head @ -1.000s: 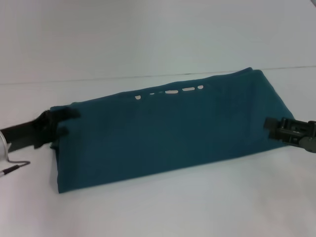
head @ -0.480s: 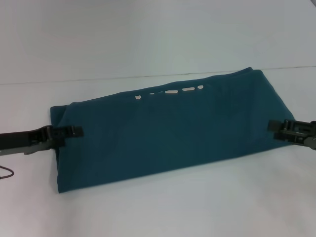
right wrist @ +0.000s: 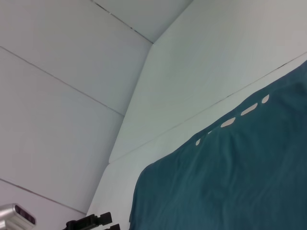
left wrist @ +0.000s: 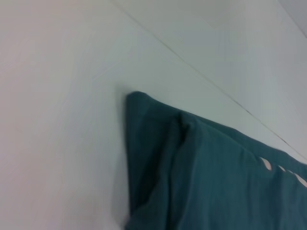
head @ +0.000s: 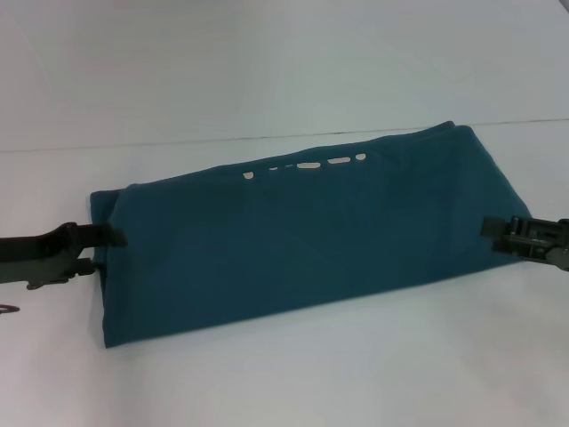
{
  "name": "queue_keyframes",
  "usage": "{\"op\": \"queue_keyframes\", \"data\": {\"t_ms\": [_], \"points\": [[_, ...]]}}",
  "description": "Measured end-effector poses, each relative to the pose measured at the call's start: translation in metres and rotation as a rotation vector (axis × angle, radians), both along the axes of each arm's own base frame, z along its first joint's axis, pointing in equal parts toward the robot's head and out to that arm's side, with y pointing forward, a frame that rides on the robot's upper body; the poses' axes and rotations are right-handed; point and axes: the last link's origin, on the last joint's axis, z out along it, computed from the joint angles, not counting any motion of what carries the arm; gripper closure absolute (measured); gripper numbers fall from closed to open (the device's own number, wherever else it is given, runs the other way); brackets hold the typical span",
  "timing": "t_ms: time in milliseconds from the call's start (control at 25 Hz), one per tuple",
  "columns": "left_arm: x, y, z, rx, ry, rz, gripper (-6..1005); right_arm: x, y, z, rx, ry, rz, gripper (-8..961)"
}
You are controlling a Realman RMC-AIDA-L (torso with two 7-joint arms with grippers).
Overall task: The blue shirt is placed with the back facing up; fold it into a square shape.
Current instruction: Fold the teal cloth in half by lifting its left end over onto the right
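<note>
Where the blue shirt (head: 302, 236) ends, left gripper (head: 105, 250) and right gripper (head: 492, 233) flank it.

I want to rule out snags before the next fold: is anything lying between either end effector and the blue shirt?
Nothing visible. The left end effector sits at the blue shirt's left edge and the right end effector at its right edge, on the white table.

The left gripper (head: 108, 250) is drawing back off the blue shirt (head: 302, 236) edge, its fingertips still over it.
</note>
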Motion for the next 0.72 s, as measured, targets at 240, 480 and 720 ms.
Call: {"op": "queue_keyframes", "data": {"t_ms": [240, 480, 720], "points": [[-0.001, 0.005, -0.005, 0.016, 0.018, 0.003, 244, 0.002, 0.000, 0.000, 0.007, -0.002, -0.008, 193], [-0.001, 0.008, -0.010, 0.027, 0.074, -0.064, 243, 0.003, 0.001, 0.000, 0.014, -0.009, -0.016, 193], [-0.007, 0.005, -0.015, 0.021, 0.067, -0.036, 243, 0.003, 0.001, 0.000, 0.017, -0.010, -0.017, 194]]}}
